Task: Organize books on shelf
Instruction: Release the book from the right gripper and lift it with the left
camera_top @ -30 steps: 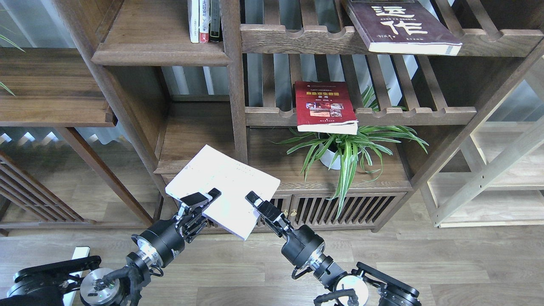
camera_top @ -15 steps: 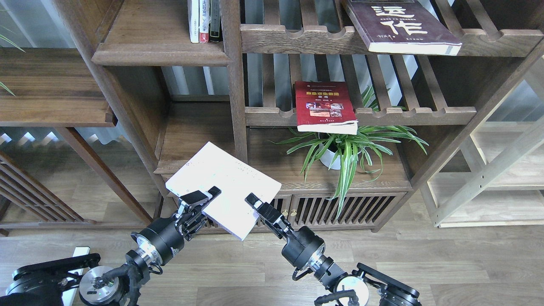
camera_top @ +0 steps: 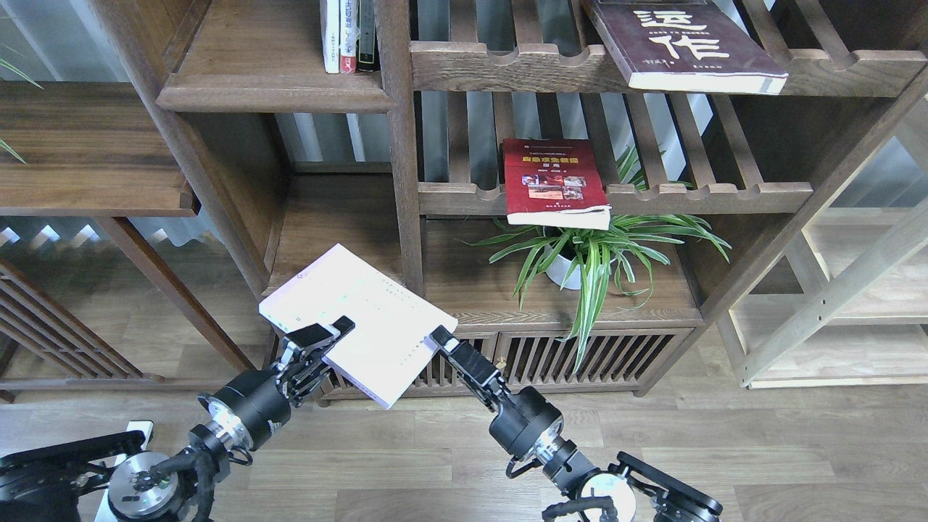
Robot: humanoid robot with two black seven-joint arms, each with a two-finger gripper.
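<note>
A pale lavender-white book [camera_top: 362, 315] is held tilted in the air in front of the bookcase's low left compartment. My left gripper [camera_top: 324, 341] is shut on its near left edge. My right gripper [camera_top: 440, 339] is at the book's near right edge; its fingers cannot be told apart. A large maroon book [camera_top: 681, 43] with white characters lies on the upper slatted rack. A red book [camera_top: 554, 181] with a yellow band lies on the lower slatted rack. The solid dark shelf board [camera_top: 268, 94] is at the upper left, with another solid board [camera_top: 330, 217] below it.
Thin white, red and dark volumes [camera_top: 348, 36] stand at the right end of the upper solid board. A potted spider plant [camera_top: 587, 254] sits under the red book. A slatted cabinet front [camera_top: 580, 359] is below. Pale light-wood shelving [camera_top: 834, 319] stands at the right.
My left gripper has moved left with the pale book. My right gripper has shifted slightly right, so it sits nearer the book's right corner.
</note>
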